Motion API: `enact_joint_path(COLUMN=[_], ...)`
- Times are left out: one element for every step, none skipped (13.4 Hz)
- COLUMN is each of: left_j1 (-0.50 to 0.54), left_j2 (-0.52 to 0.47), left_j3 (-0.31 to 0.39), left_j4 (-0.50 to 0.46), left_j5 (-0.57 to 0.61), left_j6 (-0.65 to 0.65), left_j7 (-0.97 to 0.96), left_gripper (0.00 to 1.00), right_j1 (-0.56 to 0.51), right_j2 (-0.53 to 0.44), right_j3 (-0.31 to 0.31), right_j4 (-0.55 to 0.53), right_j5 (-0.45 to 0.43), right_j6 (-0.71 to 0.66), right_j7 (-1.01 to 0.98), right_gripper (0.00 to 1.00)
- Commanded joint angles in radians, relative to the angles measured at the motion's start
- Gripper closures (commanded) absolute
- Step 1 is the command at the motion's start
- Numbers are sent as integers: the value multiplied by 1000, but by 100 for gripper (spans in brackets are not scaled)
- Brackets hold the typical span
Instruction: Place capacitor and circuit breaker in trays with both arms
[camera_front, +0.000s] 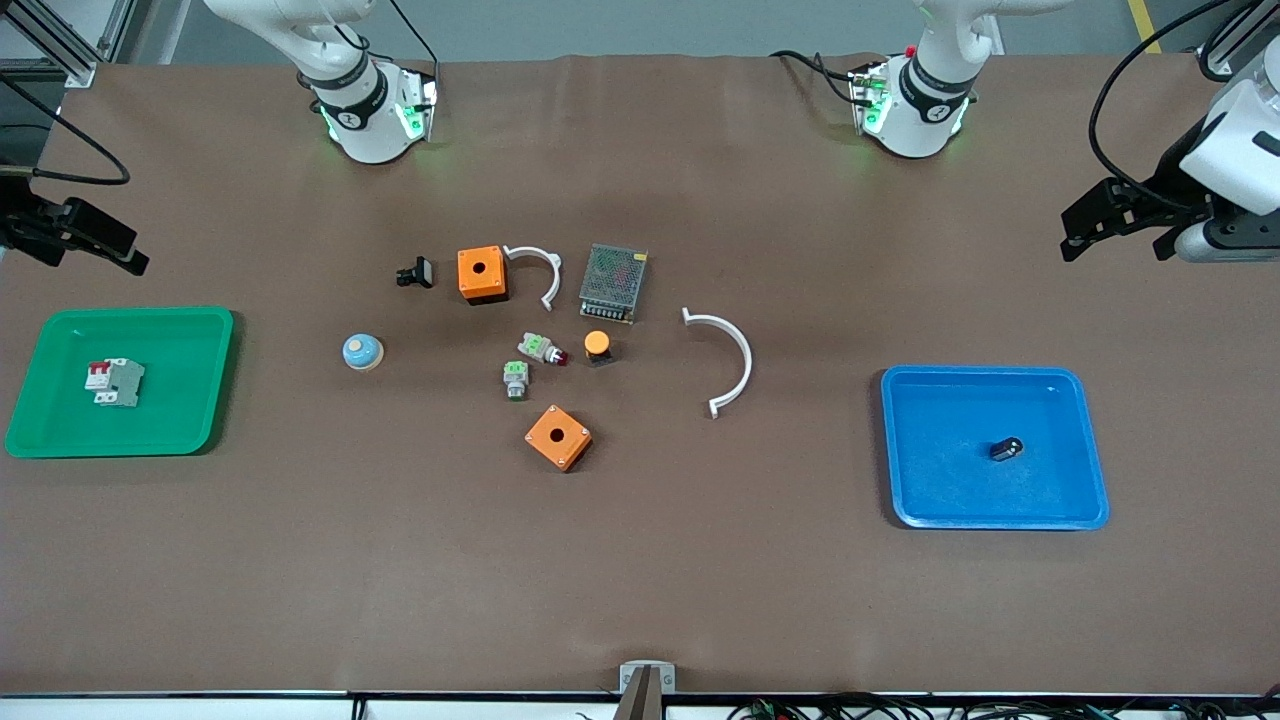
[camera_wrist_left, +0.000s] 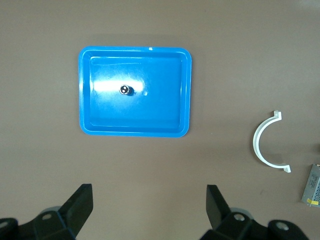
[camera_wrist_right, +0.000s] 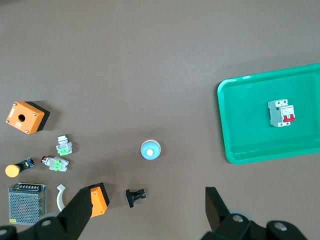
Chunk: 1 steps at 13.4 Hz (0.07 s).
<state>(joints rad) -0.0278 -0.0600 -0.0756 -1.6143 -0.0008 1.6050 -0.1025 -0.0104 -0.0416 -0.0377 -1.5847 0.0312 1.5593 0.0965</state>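
A: Where do we stand with the capacitor (camera_front: 1007, 449)?

B: It stands on end in the blue tray (camera_front: 1092, 495), near the middle, toward the left arm's end of the surface (camera_front: 640, 580). Nothing touches it.

A: And the breaker (camera_front: 114, 381)?

B: It lies flat in the green tray (camera_front: 215, 380), at the right arm's end, red toggles showing. Free as well.

A: So both of our parts are placed?

B: We judge so. Each part sits in its own tray, and neither arm carries anything. The placing looks done.

A: Where are our grippers?

B: The left gripper (camera_front: 1120, 222) is raised at the surface's edge by the blue tray. Its wrist view shows its fingers (camera_wrist_left: 80, 207) spread wide and empty, looking down on that tray. The right gripper (camera_front: 75, 238) is up at the other edge, above the green tray's end. Its fingers (camera_wrist_right: 82, 210) are parted too, with nothing between them.

A: Anything left for us?

B: Only the clutter in the middle: two orange boxes (camera_front: 482, 274), two white clips (camera_front: 728, 360), the mesh box (camera_front: 613, 283) and small buttons. None of that is ours to move, as we read the task.
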Motion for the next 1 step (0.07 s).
enact_joint_path(left_j1=[5], left_j2=[32], left_j3=[7], left_j4=[43], left_j5=[-2], left_j6=[-7], left_j7=[3], left_gripper=[0], right_j1=[-8], right_j2=[3], right_j3=[7], right_j4=[15], right_j5=[12], right_j6=[-7], right_j7=[0], right_gripper=[0])
